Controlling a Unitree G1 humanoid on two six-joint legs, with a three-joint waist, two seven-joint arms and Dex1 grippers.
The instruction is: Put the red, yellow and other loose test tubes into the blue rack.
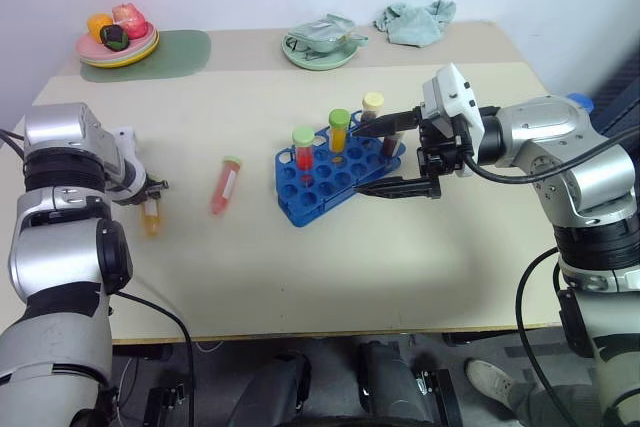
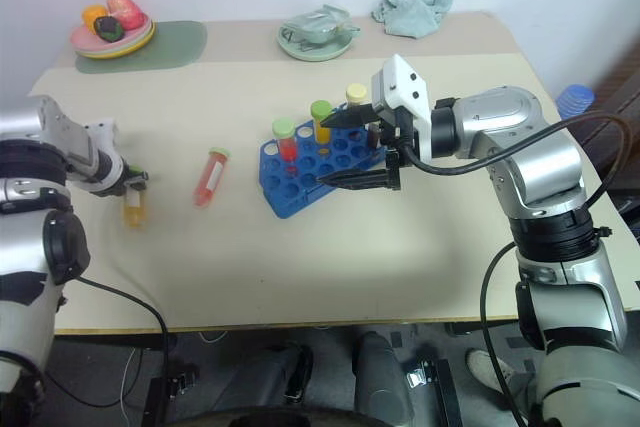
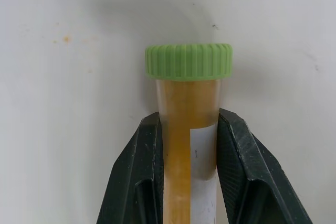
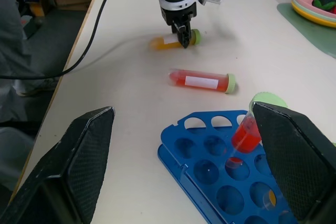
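A yellow-orange test tube (image 3: 185,129) with a green cap lies on the table at the left. My left gripper (image 1: 153,194) is shut on it, one black finger (image 3: 142,171) on each side of its body. A red-pink tube (image 1: 224,185) with a green cap lies loose on the table between that tube and the blue rack (image 1: 300,209). Four tubes stand in the rack: a red one (image 1: 303,150), a yellow one (image 1: 339,133) and two dark ones, one with a pale yellow cap (image 1: 374,107). My right gripper (image 1: 357,161) hangs open at the rack's right end, holding nothing.
A plate (image 1: 95,52) of toy food rests on a green mat (image 1: 180,52) at the back left. At the back centre are a pale green dish (image 1: 300,55) with a crumpled packet and a teal cloth (image 1: 415,22). Bare tabletop lies in front of the rack.
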